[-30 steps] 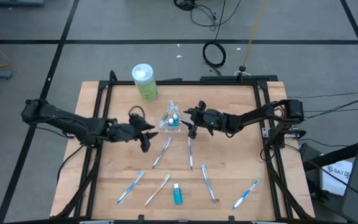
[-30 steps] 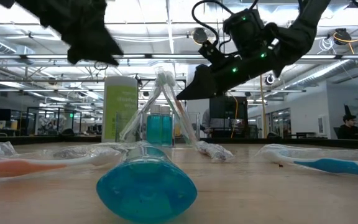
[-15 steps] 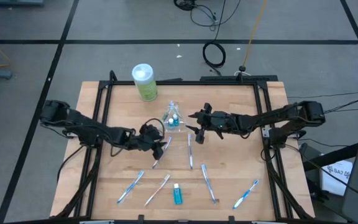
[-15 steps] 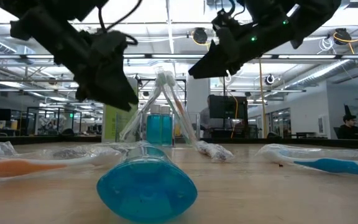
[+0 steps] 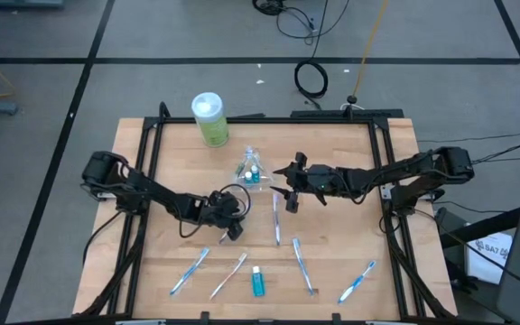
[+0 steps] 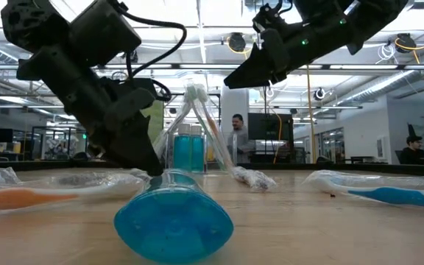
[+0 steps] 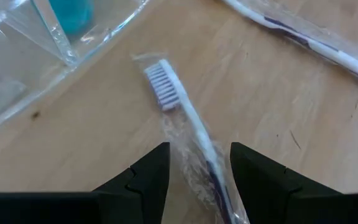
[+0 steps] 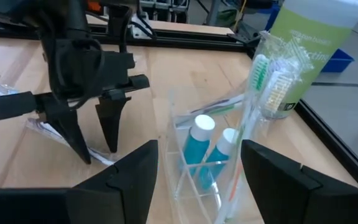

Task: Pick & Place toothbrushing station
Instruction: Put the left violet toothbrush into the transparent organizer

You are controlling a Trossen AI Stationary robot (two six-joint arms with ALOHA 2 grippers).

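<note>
The plastic-wrapped white toothbrush [image 7: 194,140] lying on the desk just beside the clear acrylic holder [image 5: 250,171] is straddled lengthwise by the open, empty left claw [image 7: 194,171], the nearer one.

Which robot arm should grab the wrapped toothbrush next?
Probably the left. Its open left gripper already straddles the wrapped toothbrush on the table, while the right gripper hangs beside the clear holder.
</note>
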